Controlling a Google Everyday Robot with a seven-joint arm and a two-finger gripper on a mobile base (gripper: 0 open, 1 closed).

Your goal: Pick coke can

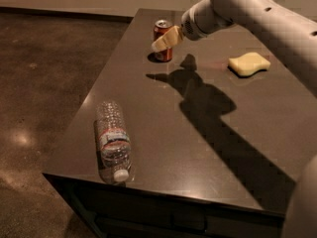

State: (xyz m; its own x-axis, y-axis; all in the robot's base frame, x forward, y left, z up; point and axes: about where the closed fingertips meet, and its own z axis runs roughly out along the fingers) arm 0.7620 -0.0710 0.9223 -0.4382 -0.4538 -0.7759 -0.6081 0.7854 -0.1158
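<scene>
The coke can point(162, 28) is a small red can with a silver top. It stands upright near the far left edge of the dark table point(208, 148). My gripper point(160, 43) reaches in from the upper right on a white arm point(237, 9). Its beige tip overlaps the front of the can at mid height, so part of the can's side is hidden. I cannot tell whether it touches the can.
A clear plastic water bottle point(112, 142) lies on its side near the table's front left corner. A yellow sponge point(248, 64) lies at the right rear. The table's left edge drops to a brown floor point(44, 83).
</scene>
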